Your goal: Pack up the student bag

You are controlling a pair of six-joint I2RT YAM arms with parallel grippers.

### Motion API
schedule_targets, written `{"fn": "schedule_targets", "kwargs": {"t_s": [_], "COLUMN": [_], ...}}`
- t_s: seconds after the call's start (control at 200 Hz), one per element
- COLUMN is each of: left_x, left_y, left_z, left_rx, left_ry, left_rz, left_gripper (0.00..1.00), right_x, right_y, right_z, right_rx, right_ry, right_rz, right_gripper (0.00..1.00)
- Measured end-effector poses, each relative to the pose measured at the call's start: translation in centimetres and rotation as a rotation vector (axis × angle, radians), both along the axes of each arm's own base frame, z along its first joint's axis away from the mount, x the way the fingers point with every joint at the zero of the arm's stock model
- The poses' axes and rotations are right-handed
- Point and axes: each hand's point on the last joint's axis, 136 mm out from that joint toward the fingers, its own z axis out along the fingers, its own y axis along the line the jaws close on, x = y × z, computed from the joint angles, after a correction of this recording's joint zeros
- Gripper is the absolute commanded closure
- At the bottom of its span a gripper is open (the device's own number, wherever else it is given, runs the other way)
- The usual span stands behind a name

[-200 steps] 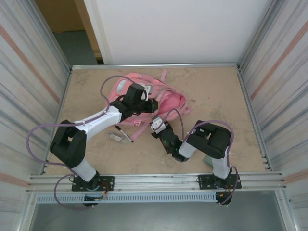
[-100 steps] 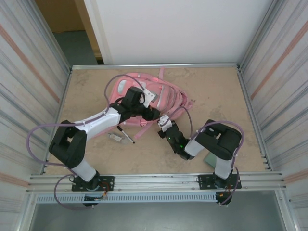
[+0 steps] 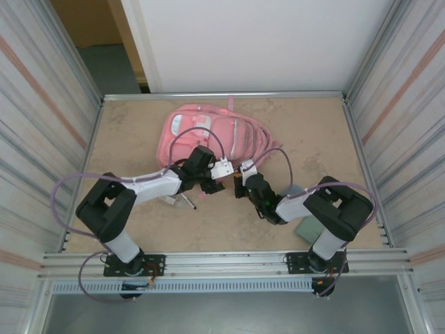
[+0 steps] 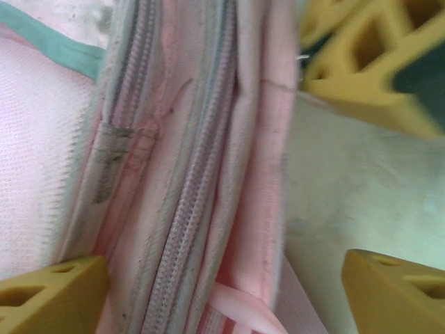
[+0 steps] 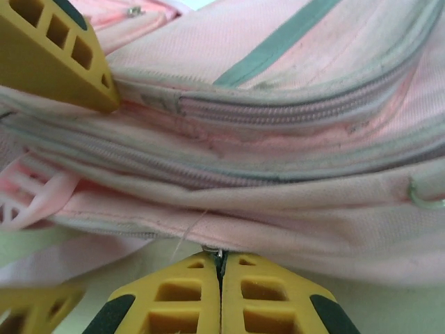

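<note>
The student bag [image 3: 208,136] lies flat on the far middle part of the desk [image 3: 313,132], with its zips turned toward the two arms. Both arms reach to its near edge. The left fingers [image 4: 49,296] stand wide apart, one on each side of a zip line of the pink fabric, and they grip nothing. The right fingers [image 5: 264,306] are pressed fully together, their tips against the lower seam of the bag; if they pinch a thread or a zip pull there, I cannot tell. A thin dark pen [image 3: 186,200] lies on the desk just beside the left arm.
</note>
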Motion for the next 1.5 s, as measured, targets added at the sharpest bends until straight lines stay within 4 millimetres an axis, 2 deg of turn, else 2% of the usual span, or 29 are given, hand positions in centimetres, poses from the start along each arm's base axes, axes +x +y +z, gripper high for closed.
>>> {"fn": "schedule_targets", "kwargs": {"t_s": [0.12,0.226,0.331,0.501,0.621,0.782,0.847,0.912,0.957,1.037,1.072,1.128,1.153,1.223,1.233,1.258,1.268,1.378,1.498], "left_x": [1.7,2.8,3.3,4.1,4.1,4.1,4.2,4.4,4.6,5.0,5.3,5.9,6.3,8.0,8.5,9.3,9.7,12.7,12.9], "left_y": [0.3,0.3,0.1,0.4,0.9,1.1,1.5,2.0,2.1,2.4,2.6,3.1,3.4,4.4,4.5,4.7,4.7,5.7,8.0], "left_z": [-0.6,-0.5,-0.2,0.3,0.0,0.0,0.0,0.0,0.1,0.4,0.5,0.4,0.3,0.1,0.1,0.2,0.4,2.3,4.5], "left_rx": [0.063,0.092,0.111,0.129,0.149,0.173,0.166,0.164,0.164,0.168,0.17,0.18,0.193,0.244,0.253,0.265,0.27,0.248,0.129], "left_ry": [-0.089,-0.155,-0.197,-0.237,-0.236,-0.264,-0.258,-0.247,-0.237,-0.229,-0.233,-0.243,-0.251,-0.268,-0.273,-0.274,-0.278,-0.282,-0.248], "left_rz": [0.001,-0.003,-0.027,-0.055,-0.105,-0.185,-0.21,-0.228,-0.238,-0.25,-0.25,-0.23,-0.215,-0.147,-0.132,-0.102,-0.09,0.09,0.278], "left_gripper": [0.59,1.0,1.0,1.0,1.0,1.0,0.94,0.89,0.81,0.76,0.66,0.33,0.3,0.29,0.25,0.06,0.03,0.01,0.01], "right_x": [0.0,0.7,1.7,3.1,3.6,3.7,3.8,3.6,3.4,3.1,3.1,2.9,2.7,2.4,2.4,2.2,2.1,1.8,1.4], "right_y": [-0.2,-0.5,-1.3,-3.8,-5.1,-6.6,-7.0,-6.8,-6.6,-6.3,-6.1,-5.9,-5.8,-5.3,-5.3,-5.0,-4.9,-3.1,-0.8], "right_z": [-1.0,-1.4,-1.6,-2.5,-2.9,-2.5,-2.5,-2.4,-2.4,-2.2,-2.1,-2.2,-2.3,-2.3,-2.3,-2.3,-2.3,-2.5,-2.6], "right_rx": [0.005,0.014,0.03,0.057,0.071,0.098,0.103,0.111,0.117,0.128,0.132,0.134,0.138,0.164,0.168,0.183,0.19,0.251,0.292], "right_ry": [0.073,0.125,0.179,0.271,0.302,0.308,0.312,0.318,0.323,0.327,0.329,0.337,0.345,0.366,0.37,0.384,0.391,0.455,0.522], "right_rz": [0.009,0.007,-0.009,-0.06,-0.093,-0.12,-0.127,-0.111,-0.096,-0.073,-0.065,-0.052,-0.047,-0.036,-0.034,-0.028,-0.024,0.012,0.058], "right_gripper": [1.0,1.0,1.0,1.0,1.0,1.0,1.0,1.0,1.0,1.0,1.0,1.0,1.0,1.0,1.0,1.0,1.0,1.0,1.0]}}
